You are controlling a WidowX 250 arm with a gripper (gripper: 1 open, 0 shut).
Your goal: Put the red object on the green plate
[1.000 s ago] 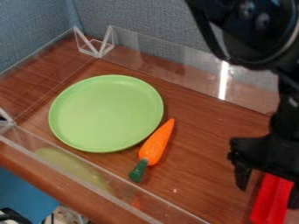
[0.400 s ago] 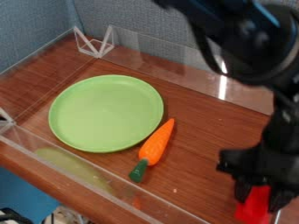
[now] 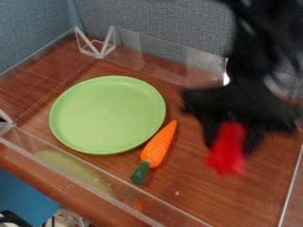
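only one view here, the camera looking down over the wooden table (image 3: 119, 53) with the clear acrylic walls around it.

the gripper (image 3: 232, 133) is a big motion-blurred dark blob on the right side, and the red object (image 3: 228, 148) is hanging out of the bottom of it, looks clamped between the jaws and clear of the table, though with that much smear i can't make out the fingers themselves. so: closed on the red bar, as best i can read it.

the green plate (image 3: 106, 113) sits left of centre, empty. the orange carrot (image 3: 157, 151) lies just off the plate's lower right edge, right between the bar and the plate.

my take on doing this carry well: keep the bar high enough to pass over the carrot instead of sweeping it, since it's sitting right in the path. aim for the middle of the plate, not the near rim, because a long bar dropped at the edge will likely tip off. come down low before letting go so it doesn't bounce or roll.
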